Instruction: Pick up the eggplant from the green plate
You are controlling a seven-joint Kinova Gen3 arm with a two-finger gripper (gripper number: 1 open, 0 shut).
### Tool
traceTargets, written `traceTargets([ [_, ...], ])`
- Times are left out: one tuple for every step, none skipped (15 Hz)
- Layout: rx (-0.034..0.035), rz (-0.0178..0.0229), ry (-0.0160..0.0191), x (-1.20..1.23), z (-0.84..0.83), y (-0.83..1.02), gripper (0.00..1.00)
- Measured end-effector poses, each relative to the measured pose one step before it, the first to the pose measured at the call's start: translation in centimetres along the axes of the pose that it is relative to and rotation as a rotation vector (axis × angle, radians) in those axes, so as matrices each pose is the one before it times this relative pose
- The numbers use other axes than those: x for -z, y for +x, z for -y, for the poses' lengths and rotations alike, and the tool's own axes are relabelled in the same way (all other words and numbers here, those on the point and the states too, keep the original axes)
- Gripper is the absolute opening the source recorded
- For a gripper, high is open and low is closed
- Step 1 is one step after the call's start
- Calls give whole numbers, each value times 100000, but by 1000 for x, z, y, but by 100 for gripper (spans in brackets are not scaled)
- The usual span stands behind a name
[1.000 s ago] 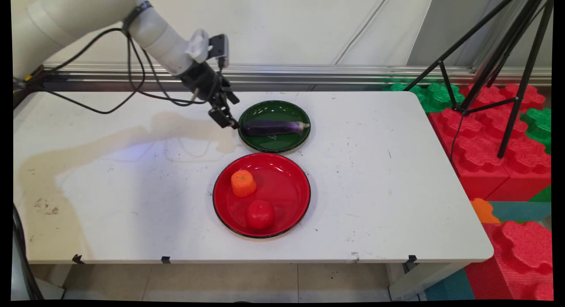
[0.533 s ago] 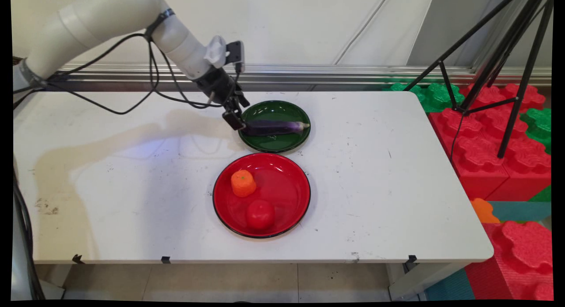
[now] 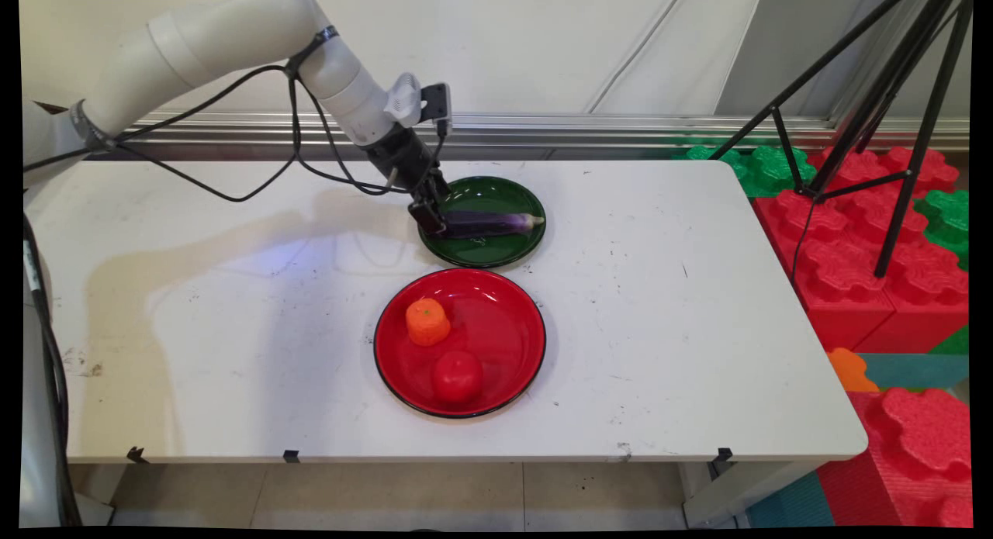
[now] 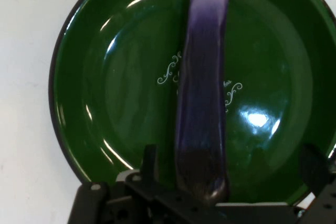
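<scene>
While the arm stretches in from ten o'clock, its end effector [image 3: 431, 215] has travelled rightward from off the plate's edge and now sits low at the nine o'clock rim of the green plate [image 3: 496, 252], right at the blunt dark end of the eggplant [image 3: 489, 224]. Hand view: the two fingers [image 4: 150, 162] stand wide apart, one either side of the eggplant [image 4: 202, 103], with clear gaps to it; nothing is clamped. So the approach has closed on the eggplant's end, fingers straddling it, no grip made.

Eggplant: long, slim, glossy purple skin, paler lilac toward the far tip, lying flat across the plate's middle.
Green plate: round, dark glazed enamel look, black rim, faint white scroll print in the well, strong highlights.

At six o'clock from it, just apart, a larger red plate [image 3: 504, 345], same glossy finish and black rim. It carries a ridged orange piece [image 3: 427, 321] at its nine o'clock and a smooth red tomato [image 3: 457, 376] at six. Bench [image 3: 233, 329]: white, matt, scuffed.
</scene>
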Motion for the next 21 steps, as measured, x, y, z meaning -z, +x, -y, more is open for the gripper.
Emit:
traceTargets([
  [79,492,-415,-239,45,175,100],
  [229,272,-326,-139,26,90,100],
  [238,456,-321,-172,55,116,100],
  [96,392,-130,-92,49,44,100],
  [131,484,-221,-124,63,54,100],
  [109,335,-172,-75,41,24,100],
  [56,452,-264,-114,44,41,100],
  [-26,348,-182,-71,28,20,100],
  [-106,449,-218,-129,42,50,100],
  [-54,326,-113,-81,26,16,100],
  [-157,432,-70,-113,46,20,100],
  [-78,296,-6,-72,33,5,100],
  [-1,363,3,-119,56,-2,100],
  [127,470,143,-174,111,-23,100],
  [76,162,46,-74,48,-14,100],
  [65,243,60,-121,76,-14,100],
  [37,146,102,-73,61,-18,100],
  [62,194,25,-109,80,-46,100],
  [-7,99,-49,-68,46,-18,100],
  [-78,176,-122,-106,68,-18,100],
  [-18,115,-119,-65,35,-22,100],
])
